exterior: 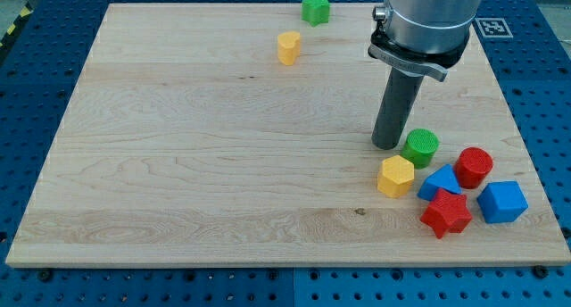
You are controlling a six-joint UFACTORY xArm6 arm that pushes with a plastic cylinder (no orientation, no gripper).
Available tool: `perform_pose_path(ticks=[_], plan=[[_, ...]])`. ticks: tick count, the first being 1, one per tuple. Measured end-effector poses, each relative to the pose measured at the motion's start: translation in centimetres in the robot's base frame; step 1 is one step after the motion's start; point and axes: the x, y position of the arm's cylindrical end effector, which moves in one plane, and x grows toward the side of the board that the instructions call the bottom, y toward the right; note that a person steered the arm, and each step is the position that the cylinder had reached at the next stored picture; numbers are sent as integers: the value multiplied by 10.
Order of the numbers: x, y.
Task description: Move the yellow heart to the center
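Rod stands upright on the worktop; my tip sits just left of the green cylinder, well apart from the yellow heart. No claw shows; state cannot be told.

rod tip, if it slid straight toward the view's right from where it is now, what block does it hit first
Most likely the green cylinder: it sits right beside my tip on the view's right, seemingly touching or nearly so. The red cylinder lies farther right and lower, probably off that line, though depth is unclear.
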Motion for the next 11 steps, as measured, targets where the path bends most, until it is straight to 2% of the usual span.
perform_pose_path(ticks=[1, 3, 4, 5, 6, 8, 11], plan=[[-14, -30], [-94, -160], [-148, -193], [-192, -172], [-204, -147], [-195, -126], [-124, -120]])
